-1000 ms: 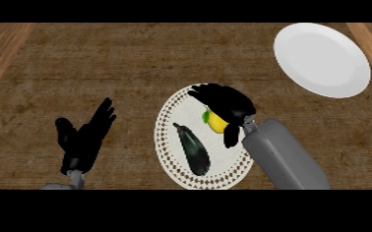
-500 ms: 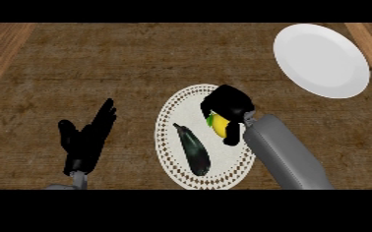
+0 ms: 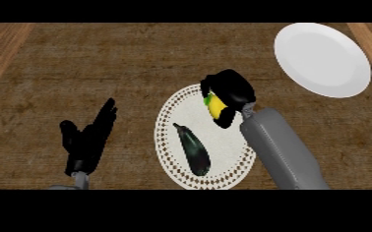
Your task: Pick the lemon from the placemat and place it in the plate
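A dark brown wooden counter top fills the view, with strips of lighter wood showing at its far left and far right corners.

At the left, near the lower edge, the left hand rests open, fingers straight and pointing up and away, thumb out to the side. It touches nothing and stands well apart from everything else on the counter.

To its right, in the middle, lies the placemat, white and round with a dotted lacy rim. A dark eggplant lies on it, running slantwise from the upper left down to the lower right, just left of the grey forearm.

Above and to the right of the eggplant, over the placemat's upper right part, the right hand is curled round the lemon. Only a yellow patch of the fruit shows between the black fingers and thumb; the rest is hidden by the hand. Whether the lemon touches the mat or is off it, I cannot tell.

Further right, in the upper right corner, sits the plate, plain white, well apart from the placemat. Bare counter lies between the hand and the plate's rim.
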